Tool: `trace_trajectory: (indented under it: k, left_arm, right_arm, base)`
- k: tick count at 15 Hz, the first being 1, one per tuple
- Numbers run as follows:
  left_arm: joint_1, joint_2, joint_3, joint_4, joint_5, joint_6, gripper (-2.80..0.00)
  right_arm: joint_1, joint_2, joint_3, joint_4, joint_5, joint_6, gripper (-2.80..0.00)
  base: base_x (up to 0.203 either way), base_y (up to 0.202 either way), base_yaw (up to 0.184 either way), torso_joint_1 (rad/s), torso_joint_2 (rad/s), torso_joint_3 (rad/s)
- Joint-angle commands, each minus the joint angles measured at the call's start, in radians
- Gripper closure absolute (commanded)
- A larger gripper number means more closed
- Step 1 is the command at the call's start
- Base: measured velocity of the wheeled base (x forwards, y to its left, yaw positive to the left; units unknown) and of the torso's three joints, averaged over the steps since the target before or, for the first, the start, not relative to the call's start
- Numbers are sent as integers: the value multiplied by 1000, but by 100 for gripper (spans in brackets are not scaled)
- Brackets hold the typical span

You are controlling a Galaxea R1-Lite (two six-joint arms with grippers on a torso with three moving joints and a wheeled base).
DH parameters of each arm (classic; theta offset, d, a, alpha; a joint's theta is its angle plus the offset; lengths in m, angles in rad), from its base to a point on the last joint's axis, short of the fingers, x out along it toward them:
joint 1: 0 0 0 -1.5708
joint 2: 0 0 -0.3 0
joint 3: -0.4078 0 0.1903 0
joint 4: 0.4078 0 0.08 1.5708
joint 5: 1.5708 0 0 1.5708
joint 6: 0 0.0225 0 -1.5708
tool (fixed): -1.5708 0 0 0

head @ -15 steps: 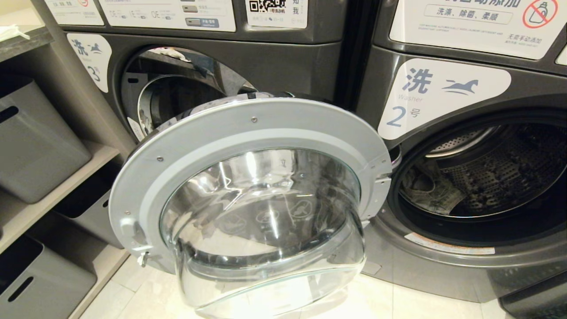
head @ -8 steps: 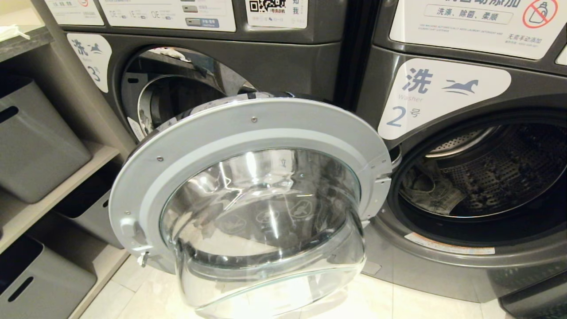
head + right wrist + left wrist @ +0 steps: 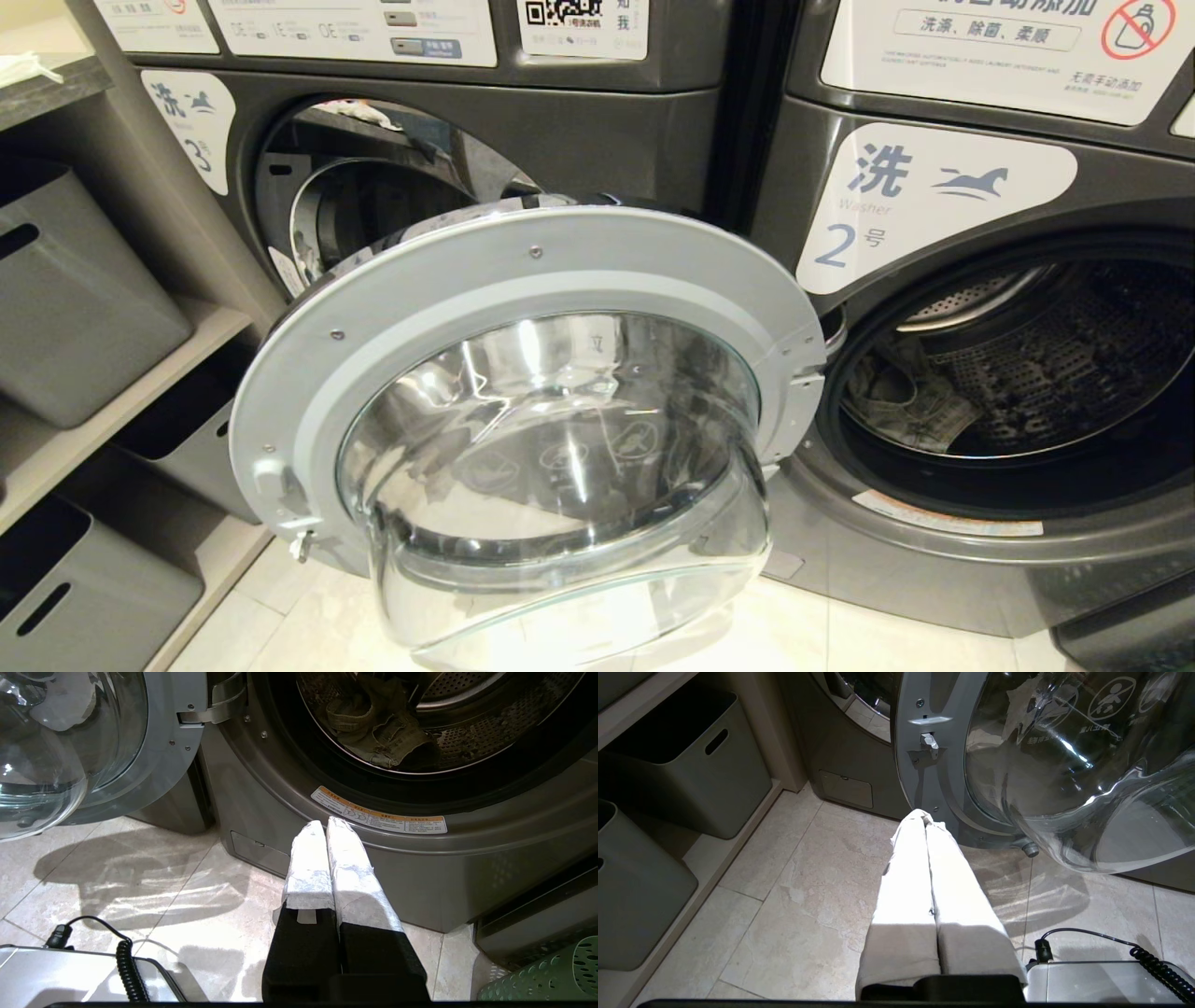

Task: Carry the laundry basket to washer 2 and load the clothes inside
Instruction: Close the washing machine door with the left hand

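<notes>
Your washer 2 (image 3: 934,201) has its door (image 3: 523,411) swung wide, the clothes (image 3: 380,737) lying in the drum; the laundry basket (image 3: 551,970) sits on the floor beside it; left gripper (image 3: 925,819) and right gripper (image 3: 324,826) both hang low, jaws together, holding nothing

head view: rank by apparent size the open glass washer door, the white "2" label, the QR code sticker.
1. Round chrome-rimmed glass door, swung open, far the largest; it also sits nearest the camera.
2. White label with "2" on dark grey washer 2.
3. QR code sticker, cut by the frame edge.
</notes>
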Motion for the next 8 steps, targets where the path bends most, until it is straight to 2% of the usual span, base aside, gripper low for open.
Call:
trace_trajectory:
  k: [1,8]
  left_arm:
    - [0,2,0,0,1,0,0]
    - [0,2,0,0,1,-2,0]
  right_arm:
    - [0,2,0,0,1,-1,0]
    - [0,2,0,2,-1,-1,0]
  base:
    - [0,0,0,0,0,0]
    - [0,0,0,0,0,0]
